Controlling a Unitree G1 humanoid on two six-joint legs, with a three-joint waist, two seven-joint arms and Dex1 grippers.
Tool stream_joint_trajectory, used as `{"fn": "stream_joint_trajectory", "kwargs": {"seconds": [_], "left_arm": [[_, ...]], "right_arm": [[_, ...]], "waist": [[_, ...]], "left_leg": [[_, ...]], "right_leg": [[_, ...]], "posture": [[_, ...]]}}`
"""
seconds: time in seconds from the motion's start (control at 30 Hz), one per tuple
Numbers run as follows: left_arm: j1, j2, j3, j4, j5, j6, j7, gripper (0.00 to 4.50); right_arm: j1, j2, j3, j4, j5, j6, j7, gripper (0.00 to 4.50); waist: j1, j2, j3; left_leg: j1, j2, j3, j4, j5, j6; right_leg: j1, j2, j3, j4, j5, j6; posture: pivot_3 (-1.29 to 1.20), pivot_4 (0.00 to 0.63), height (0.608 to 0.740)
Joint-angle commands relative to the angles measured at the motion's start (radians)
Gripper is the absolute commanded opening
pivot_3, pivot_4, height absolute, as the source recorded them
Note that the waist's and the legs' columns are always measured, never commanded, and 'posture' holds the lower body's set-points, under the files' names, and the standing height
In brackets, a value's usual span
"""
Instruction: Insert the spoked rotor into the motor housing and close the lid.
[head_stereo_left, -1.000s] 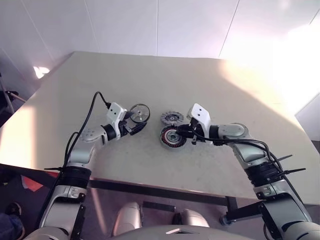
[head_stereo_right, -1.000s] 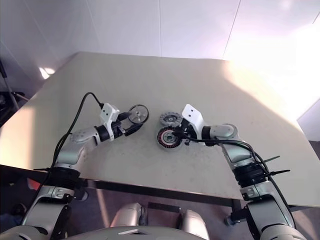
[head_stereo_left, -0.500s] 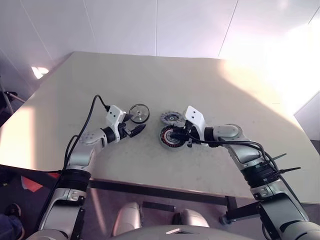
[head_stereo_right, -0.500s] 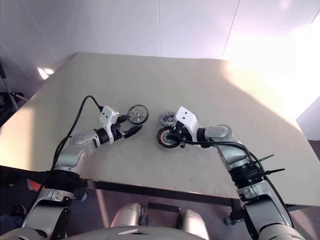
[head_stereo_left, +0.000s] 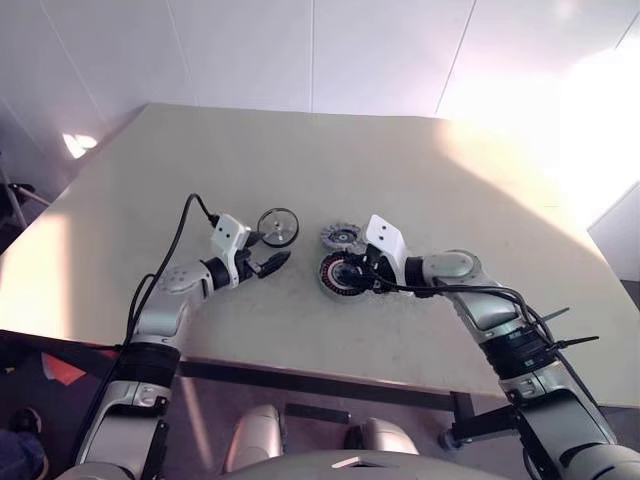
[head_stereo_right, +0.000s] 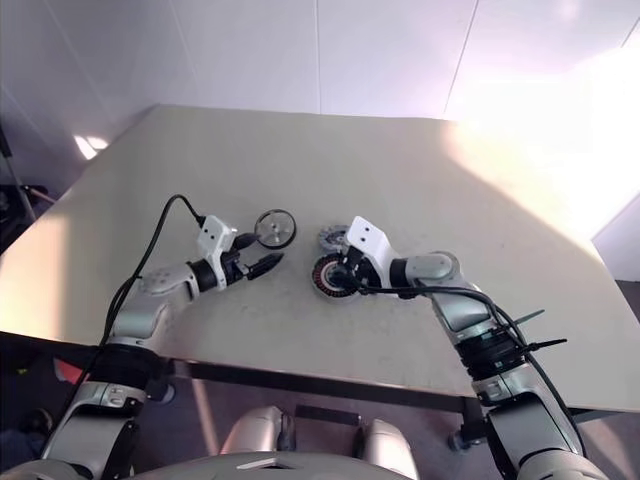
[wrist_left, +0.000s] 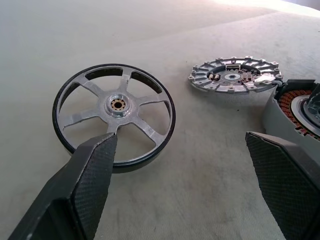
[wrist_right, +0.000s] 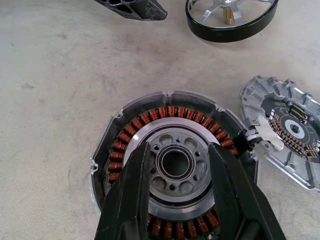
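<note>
While the motor housing (wrist_right: 172, 165) lies flat on my table (head_stereo_left: 420, 160), my right gripper (wrist_right: 176, 167) hovers over its hub, jaws partly apart; my left gripper (wrist_left: 185, 165), jaws wide, faces the spoked rotor (wrist_left: 115, 112), lid (wrist_left: 234, 75) beyond.

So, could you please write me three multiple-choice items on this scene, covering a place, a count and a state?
1. Where does the rotor lie?
A. In the housing
B. Flat on the table
C. On the lid

2. How many spokes does the rotor have?
A. Three
B. Six
C. Eight

3. How is the left gripper?
A. Open and empty
B. Shut on the lid
C. Shut on the rotor

Answers:
1 B: it rests on the table, apart from the housing and lid.
2 B: six silver spokes meet the hub.
3 A: its fingers stand wide apart.
</note>
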Motion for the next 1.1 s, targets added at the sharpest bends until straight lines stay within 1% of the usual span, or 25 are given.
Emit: {"fn": "stream_joint_trajectory", "kwargs": {"seconds": [0.03,0.27,0.37,0.47,0.63,0.9,1.1], "left_arm": [[-0.011,0.005,0.009,-0.039,-0.007,-0.009,0.002,4.36],[-0.022,0.002,0.004,-0.025,-0.003,-0.014,-0.001,4.36],[-0.023,0.002,0.004,-0.023,-0.003,-0.015,-0.002,4.36],[-0.024,0.002,0.007,-0.021,-0.003,-0.006,0.006,4.36],[-0.042,-0.021,0.052,-0.004,-0.035,0.047,0.065,4.36],[-0.114,-0.085,0.157,0.082,-0.093,0.149,0.213,4.36],[-0.176,-0.123,0.179,0.177,-0.104,0.197,0.261,4.36]], "right_arm": [[-0.019,0.001,-0.035,-0.06,0.034,-0.005,0.006,1.84],[-0.067,0.017,-0.081,-0.016,0.056,0.0,-0.019,1.84],[-0.088,0.029,-0.102,0.011,0.057,-0.001,-0.043,1.23],[-0.101,0.026,-0.117,0.026,0.048,-0.03,-0.058,0.24],[-0.145,0.031,-0.165,0.09,0.05,-0.04,-0.118,0.24],[-0.156,0.038,-0.183,0.12,0.05,-0.053,-0.146,0.24],[-0.158,0.035,-0.192,0.121,0.053,-0.051,-0.159,0.24]], "waist": [[0.0,0.0,0.0],[-0.001,0.0,0.0],[-0.001,0.0,0.0],[0.0,0.0,0.0],[-0.001,0.0,0.0],[-0.001,0.0,0.0],[0.0,0.0,0.0]], "left_leg": [[0.0,0.0,0.0,0.0,0.0,0.0],[0.0,0.0,0.0,0.0,0.0,0.0],[0.0,0.0,0.0,0.0,0.0,0.0],[0.0,0.0,0.0,0.0,0.0,0.0],[0.0,0.0,0.0,0.0,0.0,-0.001],[0.0,0.0,0.0,0.0,0.001,-0.001],[0.0,0.0,0.0,0.0,0.001,-0.001]], "right_leg": [[0.0,0.0,0.0,0.0,0.0,0.0],[0.0,0.0,0.0,0.001,0.0,0.0],[0.0,0.0,0.0,0.001,0.0,0.0],[0.0,0.0,0.0,0.001,0.0,0.0],[0.0,0.0,0.0,0.001,0.0,0.0],[0.0,0.0,0.0,0.001,0.0,0.0],[0.0,0.0,0.0,0.001,0.0,0.0]], "posture": [[0.0,0.0,0.74],[0.0,0.0,0.74],[0.0,0.0,0.74],[0.0,0.0,0.74],[0.0,0.0,0.74],[0.0,0.0,0.74],[0.0,0.0,0.74]]}}
